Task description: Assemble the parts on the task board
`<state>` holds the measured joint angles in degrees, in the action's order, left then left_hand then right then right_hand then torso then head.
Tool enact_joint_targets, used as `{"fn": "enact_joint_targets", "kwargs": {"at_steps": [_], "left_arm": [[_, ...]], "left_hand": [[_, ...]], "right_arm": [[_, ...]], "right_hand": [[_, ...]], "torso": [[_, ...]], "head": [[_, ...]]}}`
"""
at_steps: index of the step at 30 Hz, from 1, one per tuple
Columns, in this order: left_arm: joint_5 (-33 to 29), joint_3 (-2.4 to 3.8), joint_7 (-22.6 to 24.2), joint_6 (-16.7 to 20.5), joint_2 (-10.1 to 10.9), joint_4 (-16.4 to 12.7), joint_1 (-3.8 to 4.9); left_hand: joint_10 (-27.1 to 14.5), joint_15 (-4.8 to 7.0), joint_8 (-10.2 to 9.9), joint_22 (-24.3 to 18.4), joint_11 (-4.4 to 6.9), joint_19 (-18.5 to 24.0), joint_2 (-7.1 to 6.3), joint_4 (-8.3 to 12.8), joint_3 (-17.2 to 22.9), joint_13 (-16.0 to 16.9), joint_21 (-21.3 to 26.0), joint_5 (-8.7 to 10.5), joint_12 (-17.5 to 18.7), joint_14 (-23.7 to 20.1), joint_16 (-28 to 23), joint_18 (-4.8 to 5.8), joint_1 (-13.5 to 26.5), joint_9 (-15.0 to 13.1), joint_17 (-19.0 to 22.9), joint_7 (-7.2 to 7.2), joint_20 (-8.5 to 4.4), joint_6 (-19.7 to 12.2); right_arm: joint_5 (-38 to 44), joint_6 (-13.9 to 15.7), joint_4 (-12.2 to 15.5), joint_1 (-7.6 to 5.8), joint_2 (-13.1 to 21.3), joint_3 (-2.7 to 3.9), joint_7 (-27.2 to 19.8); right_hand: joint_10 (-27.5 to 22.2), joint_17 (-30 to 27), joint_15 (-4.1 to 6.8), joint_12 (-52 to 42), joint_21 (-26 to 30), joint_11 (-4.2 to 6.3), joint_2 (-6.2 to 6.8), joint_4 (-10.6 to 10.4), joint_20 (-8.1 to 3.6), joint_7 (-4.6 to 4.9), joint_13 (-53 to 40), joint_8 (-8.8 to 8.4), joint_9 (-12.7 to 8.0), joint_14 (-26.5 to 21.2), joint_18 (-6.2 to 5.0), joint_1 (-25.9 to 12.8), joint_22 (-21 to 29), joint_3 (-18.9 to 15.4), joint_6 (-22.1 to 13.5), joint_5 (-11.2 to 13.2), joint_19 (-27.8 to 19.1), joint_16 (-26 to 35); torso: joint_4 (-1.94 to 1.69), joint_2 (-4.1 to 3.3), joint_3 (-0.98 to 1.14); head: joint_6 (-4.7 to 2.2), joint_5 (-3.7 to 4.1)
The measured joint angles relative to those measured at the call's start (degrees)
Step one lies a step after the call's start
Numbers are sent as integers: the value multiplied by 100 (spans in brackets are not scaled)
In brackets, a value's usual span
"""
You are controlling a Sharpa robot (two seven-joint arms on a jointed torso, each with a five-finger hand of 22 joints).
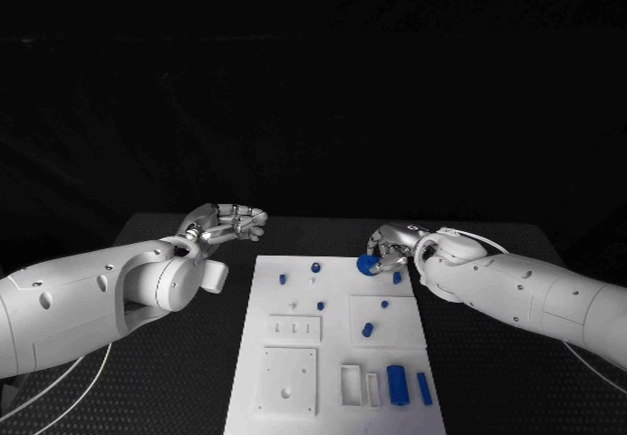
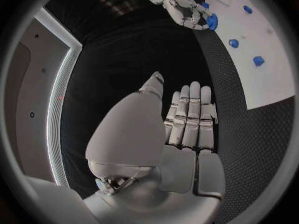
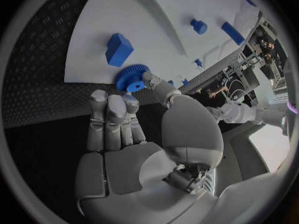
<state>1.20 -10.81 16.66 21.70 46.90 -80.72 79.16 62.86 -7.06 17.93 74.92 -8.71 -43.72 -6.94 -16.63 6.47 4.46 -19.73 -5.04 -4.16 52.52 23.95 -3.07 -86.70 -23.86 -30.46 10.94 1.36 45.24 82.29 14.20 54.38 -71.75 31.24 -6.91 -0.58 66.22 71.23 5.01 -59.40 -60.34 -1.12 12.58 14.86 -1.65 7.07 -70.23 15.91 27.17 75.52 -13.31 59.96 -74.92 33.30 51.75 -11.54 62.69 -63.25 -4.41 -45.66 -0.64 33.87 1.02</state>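
Right hand at blue gear over task board, blue block close by, left hand empty, fingers apart

Task board: no print, numbers or labels can be read — plain white with cut-outs.
Blue parts: no markings legible.
Arms and hands: no brand name or sign readable.
Black table: only a dotted texture — no writing.
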Motion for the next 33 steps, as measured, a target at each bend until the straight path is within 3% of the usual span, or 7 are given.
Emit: {"fn": "enact_joint_targets", "kwargs": {"at_steps": [6,9,15,27,28,29,33], "left_arm": [[0,0,0,-3,7,-2,0],[1,0,-1,-5,7,-2,0],[1,0,-3,-10,9,-6,0],[1,0,-9,-20,11,-3,0],[1,0,-9,-21,10,-3,0],[1,0,-10,-23,10,-3,0],[1,0,-14,-28,10,-1,0]], "left_hand": [[0,0,0,-1,0,0,0,0,0,0,0,0,0,0,0,-62,0,0,0,0,0,0],[0,0,0,-1,0,0,0,0,0,0,0,0,0,0,0,-78,0,0,0,0,0,0],[0,0,0,3,0,0,0,0,0,0,0,0,0,0,0,-80,0,0,1,0,0,0],[0,0,0,2,0,0,0,17,-16,0,0,0,0,0,0,-76,0,5,2,0,0,0],[0,0,0,2,0,0,0,17,-16,0,0,0,0,0,0,-76,0,5,2,0,0,0],[0,0,0,2,0,0,0,17,-16,0,0,0,0,0,0,-75,0,5,2,0,0,0],[0,0,0,2,0,0,0,8,-24,0,0,0,0,0,0,-69,0,5,1,0,0,0]], "right_arm": [[50,48,-21,18,-4,-1,-34],[92,81,-31,28,-15,-2,-43],[142,133,-66,47,-40,4,-64],[128,73,-94,45,-51,10,-104],[123,60,-94,44,-51,11,-104],[114,48,-95,44,-53,11,-105],[78,20,-98,41,-53,13,-108]], "right_hand": [[-20,-13,-1,-19,-2,1,-60,50,9,0,31,0,0,-1,1,60,-2,82,1,7,-8,-33],[-21,-21,-1,-30,-3,-1,-35,110,-3,-1,50,5,1,-1,1,131,-2,143,1,119,-22,-33],[-22,-30,-16,-30,-11,-3,-29,111,-10,-1,68,31,4,-16,3,137,-1,175,1,119,-30,-33],[-109,-55,-74,-28,-11,-20,4,111,30,113,131,-69,73,-120,6,104,-1,206,-113,29,-94,-33],[-162,-55,-91,-28,-9,-35,19,118,40,144,138,-182,540,-153,6,89,0,199,-147,-3,-122,-39],[-185,-55,-91,-28,-6,-44,28,135,41,165,145,-196,652,-153,9,80,-1,182,-168,-33,-123,-39],[-206,-55,-111,-28,-6,-63,8,126,61,181,148,-166,652,-173,11,51,-2,157,-188,-44,-143,-39]], "torso": [[2,3,-1],[2,3,-1],[4,1,1],[6,2,1],[6,2,1],[7,3,1],[7,3,1]], "head": [[14,-9],[20,-11],[29,-15],[35,-20],[35,-20],[35,-19],[40,-16]]}}
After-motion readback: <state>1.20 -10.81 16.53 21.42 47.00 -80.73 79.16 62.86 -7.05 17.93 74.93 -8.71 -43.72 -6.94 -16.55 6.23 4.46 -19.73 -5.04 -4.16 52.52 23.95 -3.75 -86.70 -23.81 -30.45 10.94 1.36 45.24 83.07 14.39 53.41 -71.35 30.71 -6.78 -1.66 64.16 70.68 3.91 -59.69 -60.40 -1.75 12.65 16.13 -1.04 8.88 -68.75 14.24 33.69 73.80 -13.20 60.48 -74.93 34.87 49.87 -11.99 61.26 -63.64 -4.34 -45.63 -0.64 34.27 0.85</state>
